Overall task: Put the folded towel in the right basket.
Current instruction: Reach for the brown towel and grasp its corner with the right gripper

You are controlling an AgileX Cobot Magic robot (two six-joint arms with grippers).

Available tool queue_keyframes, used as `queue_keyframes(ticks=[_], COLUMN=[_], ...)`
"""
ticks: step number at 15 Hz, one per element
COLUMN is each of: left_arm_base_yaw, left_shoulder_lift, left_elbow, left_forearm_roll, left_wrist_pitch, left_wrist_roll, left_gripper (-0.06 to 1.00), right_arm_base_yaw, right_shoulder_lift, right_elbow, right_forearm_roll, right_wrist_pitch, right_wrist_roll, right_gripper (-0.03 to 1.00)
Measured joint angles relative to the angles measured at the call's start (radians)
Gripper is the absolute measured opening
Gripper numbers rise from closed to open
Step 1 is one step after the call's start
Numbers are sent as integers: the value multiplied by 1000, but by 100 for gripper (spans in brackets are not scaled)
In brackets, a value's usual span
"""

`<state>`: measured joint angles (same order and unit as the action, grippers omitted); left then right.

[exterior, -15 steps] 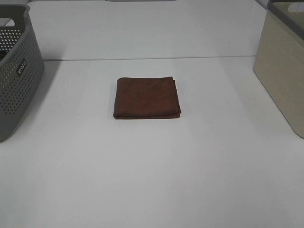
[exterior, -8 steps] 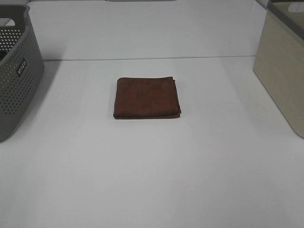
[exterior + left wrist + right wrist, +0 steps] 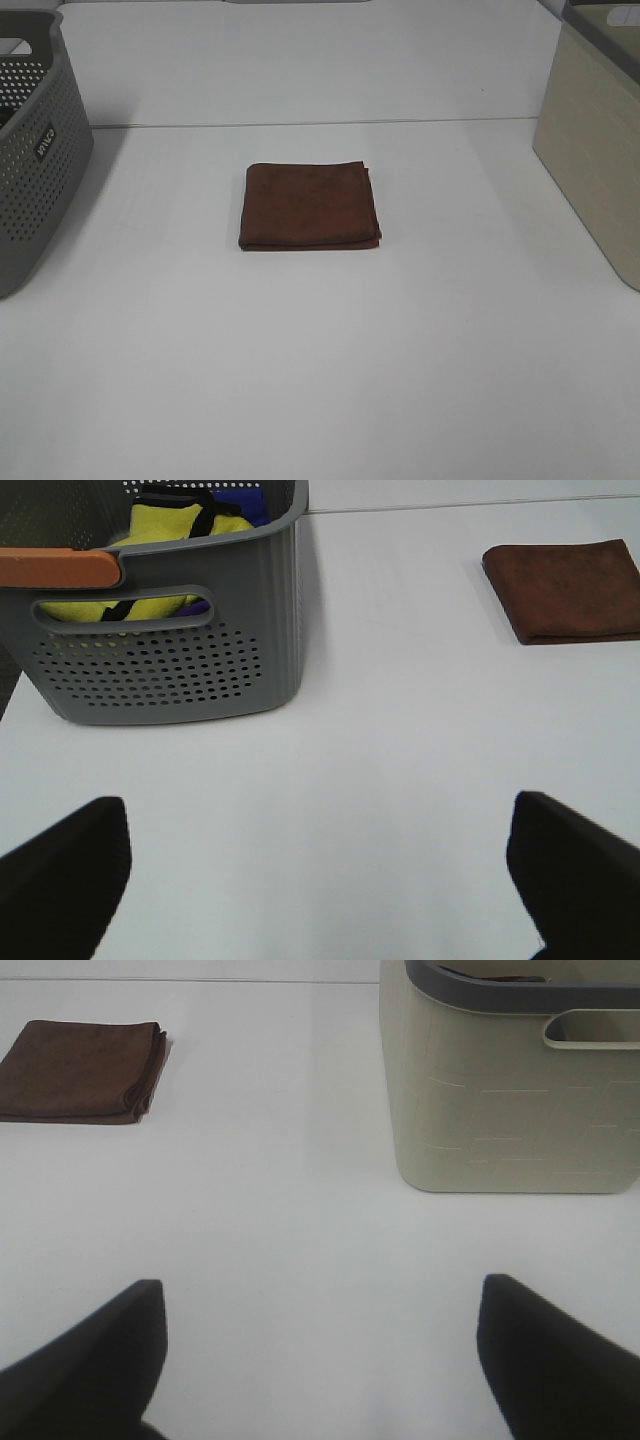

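Observation:
A folded brown towel (image 3: pixel 309 205) lies flat on the white table near its middle. It also shows in the left wrist view (image 3: pixel 568 590) and in the right wrist view (image 3: pixel 82 1071). The beige right basket (image 3: pixel 597 150) stands at the right edge; the right wrist view shows it (image 3: pixel 510 1090) with a grey rim. My left gripper (image 3: pixel 320 880) is open and empty, well short of the towel. My right gripper (image 3: pixel 320 1350) is open and empty, between towel and basket but nearer me. Neither arm shows in the exterior high view.
A grey perforated basket (image 3: pixel 30 150) stands at the left edge; the left wrist view shows it (image 3: pixel 170 650) holding yellow and blue cloth. The white table (image 3: pixel 320 380) has a seam line behind the towel.

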<state>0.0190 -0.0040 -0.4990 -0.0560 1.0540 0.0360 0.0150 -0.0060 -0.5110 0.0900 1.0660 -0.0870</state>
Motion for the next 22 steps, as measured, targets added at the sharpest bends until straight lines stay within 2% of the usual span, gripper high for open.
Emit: queue_keyframes(ticks=[22], left_arm_base_yaw=[0], left_shoulder_lift=[0], left_elbow=[0], left_forearm_roll=[0], left_wrist_pitch=[0], left_wrist_roll=[0], left_gripper=[97], right_arm_base_yaw=[0], right_shoulder_lift=[0], right_elbow=[0], right_forearm_roll=[0], right_wrist_pitch=[0], right_wrist_roll=[0], right_gripper=[80])
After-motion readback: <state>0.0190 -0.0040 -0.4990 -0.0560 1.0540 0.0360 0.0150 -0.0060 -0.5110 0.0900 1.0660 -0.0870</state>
